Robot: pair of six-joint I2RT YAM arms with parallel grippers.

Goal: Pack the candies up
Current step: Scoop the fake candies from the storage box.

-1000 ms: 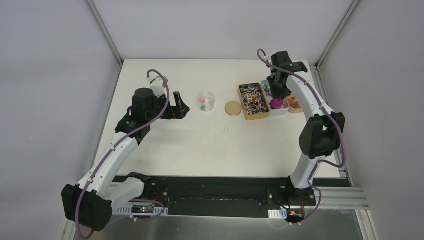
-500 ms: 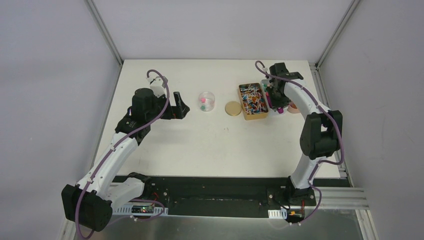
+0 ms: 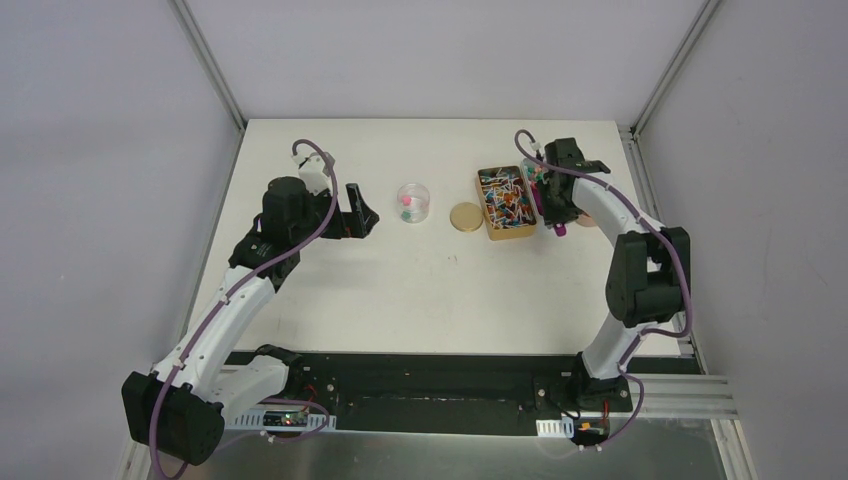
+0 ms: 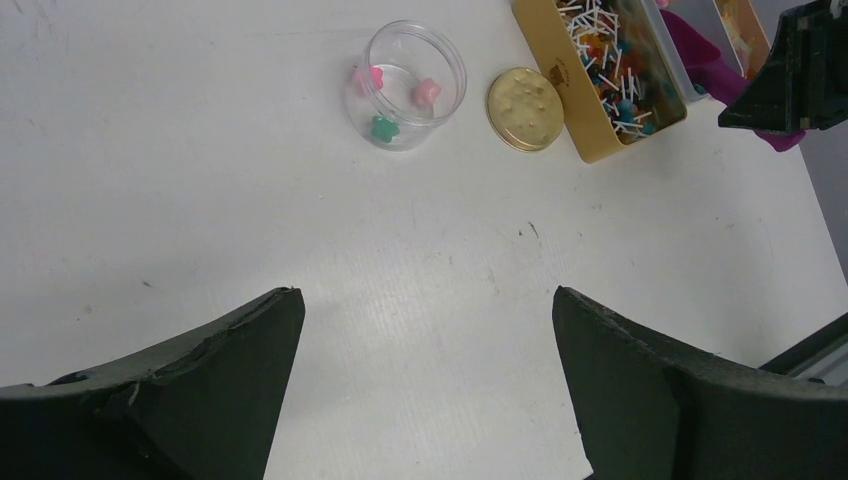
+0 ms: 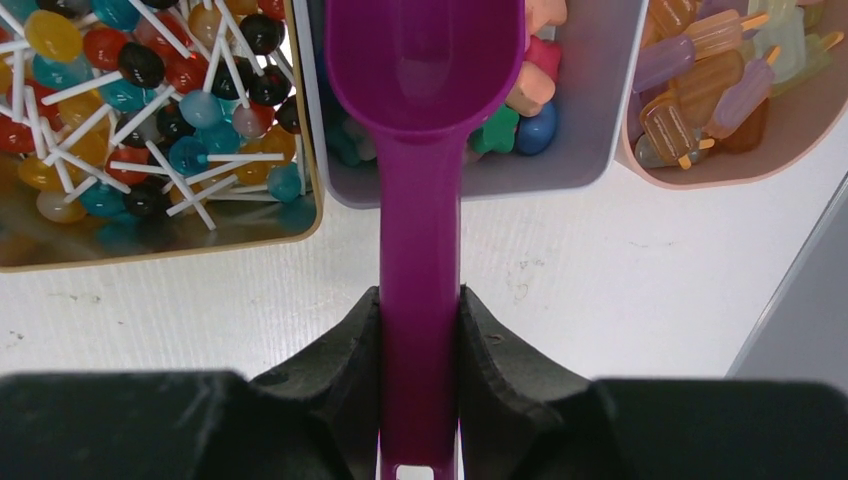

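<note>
right gripper (image 5: 420, 340) clenched on purple scoop (image 5: 420, 70) handle; empty bowl over candies (image 5: 520, 120) in grey tray (image 5: 560, 175), far right | left gripper (image 4: 425, 330) released, wide, left of clear jar (image 4: 415, 85) holding three candies

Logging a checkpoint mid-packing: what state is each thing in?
Clear jar: open, three candies inside.
Gold lid: off, flat beside the jar.
Gold tin: open, full of lollipops.
Grey tray: open, holds candies.
Pink tray: open, holds popsicle sweets.
Purple scoop: empty, gripped by handle.
Left gripper: open, empty.
Right gripper: shut on the scoop.
</note>
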